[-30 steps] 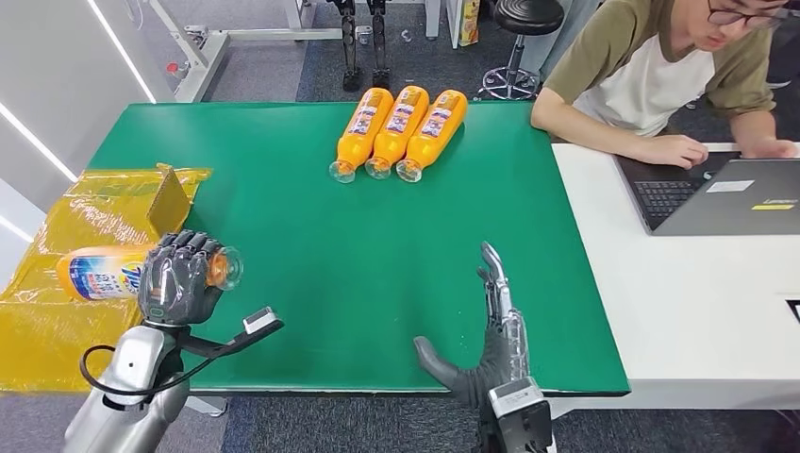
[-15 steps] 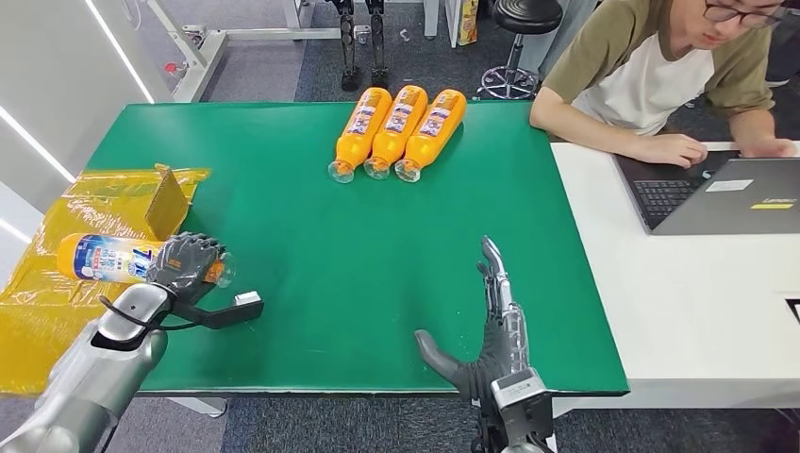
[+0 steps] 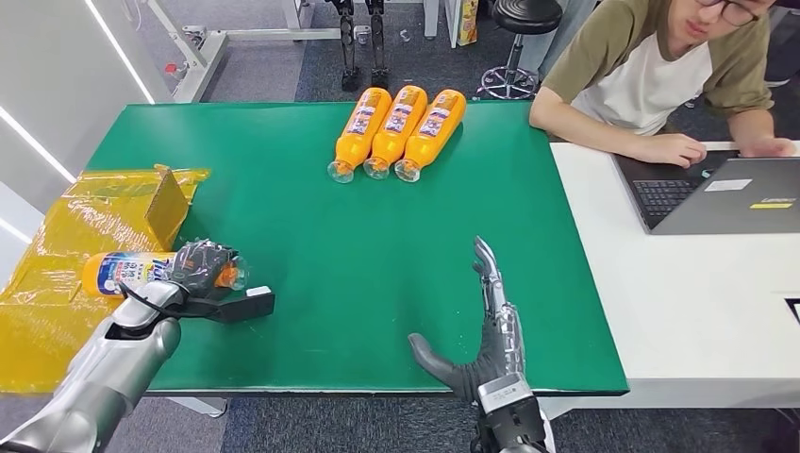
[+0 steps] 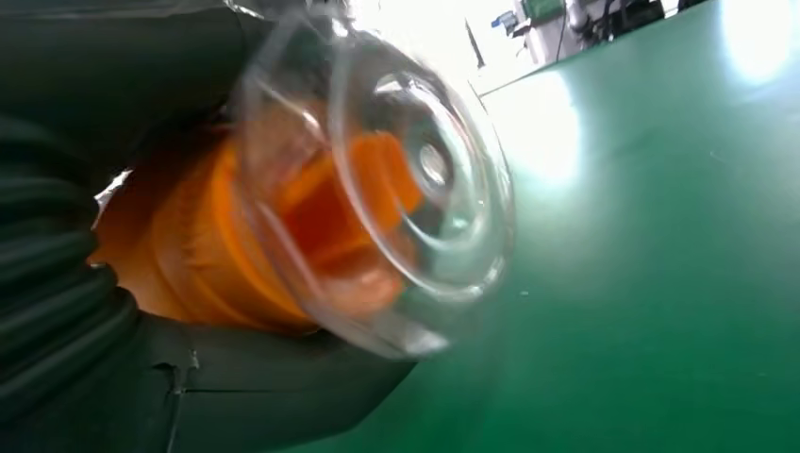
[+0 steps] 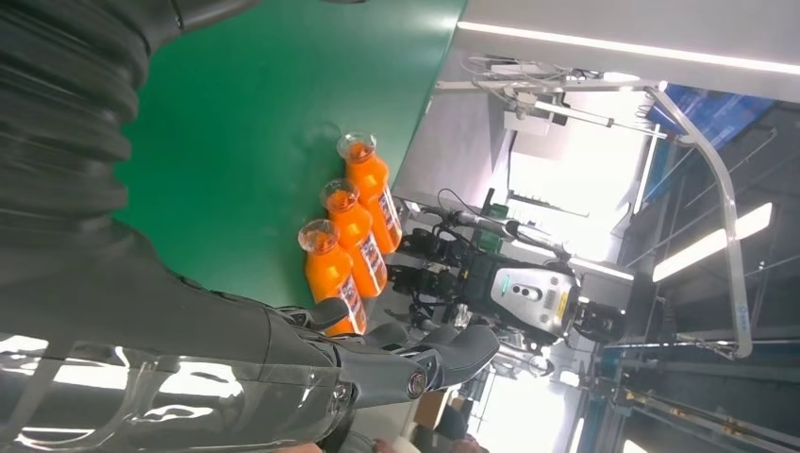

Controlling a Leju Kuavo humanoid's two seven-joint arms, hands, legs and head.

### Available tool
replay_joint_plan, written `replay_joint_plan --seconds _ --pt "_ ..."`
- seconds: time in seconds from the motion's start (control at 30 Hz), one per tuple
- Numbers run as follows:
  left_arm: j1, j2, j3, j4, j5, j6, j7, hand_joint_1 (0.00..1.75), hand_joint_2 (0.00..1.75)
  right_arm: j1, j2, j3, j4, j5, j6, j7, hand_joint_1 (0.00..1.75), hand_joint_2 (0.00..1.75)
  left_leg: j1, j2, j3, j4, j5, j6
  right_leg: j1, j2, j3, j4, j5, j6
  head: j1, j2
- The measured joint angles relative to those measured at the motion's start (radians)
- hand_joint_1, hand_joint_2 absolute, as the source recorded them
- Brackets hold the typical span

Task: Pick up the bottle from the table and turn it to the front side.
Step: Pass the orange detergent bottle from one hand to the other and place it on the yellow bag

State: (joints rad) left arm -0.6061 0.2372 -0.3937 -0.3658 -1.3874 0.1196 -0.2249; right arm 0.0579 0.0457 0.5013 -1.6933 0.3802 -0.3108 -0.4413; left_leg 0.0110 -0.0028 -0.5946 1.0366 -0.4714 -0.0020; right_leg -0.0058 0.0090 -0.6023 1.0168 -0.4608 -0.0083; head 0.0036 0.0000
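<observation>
Bottle (image 3: 132,271) sits in my left hand (image 3: 200,268) at the lower left of the head view, lying sideways over the table (image 3: 311,217) edge and the yellow sheet (image 3: 57,283). My fingers wrap its neck end, just behind the clear cap (image 4: 396,189), which points toward the middle of the frame. I judge that grip is chosen so the label stays uncovered and the body is free to roll about its long axis. The white-and-blue label shows on top, so the turn to the front seems under way or near done, though I cannot read the print.

My right hand (image 3: 483,326) waits at the lower centre with fingers straight and apart, holding nothing, thumb out to the side; it looks parked clear of the work.

Three bottles (image 3: 396,130) lie side by side at the upper centre, caps toward me, labels up, likely the finished row where mine belongs. A person (image 3: 660,75) at the upper right works on a laptop (image 3: 726,193), well apart.
</observation>
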Motion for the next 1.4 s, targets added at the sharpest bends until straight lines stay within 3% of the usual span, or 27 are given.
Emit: replay_joint_plan --seconds 0.1,0.33,0.47,0.87,1.03,1.27,1.4 --pt "0.002 -0.009 0.007 0.012 0.030 -0.038 -0.013 0.00 1.75 0.002 0.000 0.000 -0.003 0.002 -0.002 0.006 0.00 1.75 0.000 0.000 0.000 0.000 0.000 0.000 0.000 0.000 0.000 0.000 0.000 0.000 0.000 0.000" --pt "-0.017 -0.018 0.056 0.022 0.104 -0.189 -0.066 0.00 1.75 0.007 0.004 0.000 -0.004 0.010 0.001 0.014 0.00 1.75 0.000 -0.001 0.001 0.000 0.000 0.000 0.000 -0.001 0.001 0.000 0.000 0.000 0.000 0.000" --pt "-0.018 -0.020 0.077 0.022 0.142 -0.201 -0.102 0.00 1.75 0.012 0.006 0.000 -0.005 0.019 0.006 0.019 0.00 1.75 0.000 0.000 0.001 0.000 0.000 0.000 0.000 0.000 0.001 0.000 0.000 0.000 0.000 0.000" --pt "-0.008 -0.020 0.105 -0.049 0.305 -0.166 -0.316 0.00 1.75 0.020 0.012 -0.001 -0.022 0.092 0.024 0.042 0.00 1.75 0.000 0.000 0.000 0.000 0.000 -0.001 0.000 0.000 0.000 0.001 0.000 -0.001 0.000 0.000" --pt "0.028 -0.008 0.092 -0.211 0.433 -0.181 -0.342 0.00 1.75 0.025 0.012 -0.003 -0.024 0.092 0.018 0.044 0.00 1.75 0.000 0.000 0.000 0.000 0.000 -0.001 0.000 0.000 0.000 0.001 0.000 -0.001 0.000 0.000" --pt "0.135 0.020 0.058 -0.567 0.626 -0.140 -0.388 0.00 1.75 0.039 0.012 -0.011 -0.044 0.110 0.022 0.057 0.00 1.75 0.000 0.000 0.000 0.000 0.000 -0.001 0.000 0.000 -0.001 0.001 0.000 -0.001 0.000 0.000" --pt "0.205 -0.014 0.056 -0.771 0.815 -0.078 -0.460 0.00 1.75 0.058 0.012 -0.016 -0.055 0.109 0.007 0.061 0.00 1.75 0.000 -0.001 0.000 0.000 0.000 0.000 0.000 -0.001 0.000 0.000 0.000 -0.001 0.000 0.000"
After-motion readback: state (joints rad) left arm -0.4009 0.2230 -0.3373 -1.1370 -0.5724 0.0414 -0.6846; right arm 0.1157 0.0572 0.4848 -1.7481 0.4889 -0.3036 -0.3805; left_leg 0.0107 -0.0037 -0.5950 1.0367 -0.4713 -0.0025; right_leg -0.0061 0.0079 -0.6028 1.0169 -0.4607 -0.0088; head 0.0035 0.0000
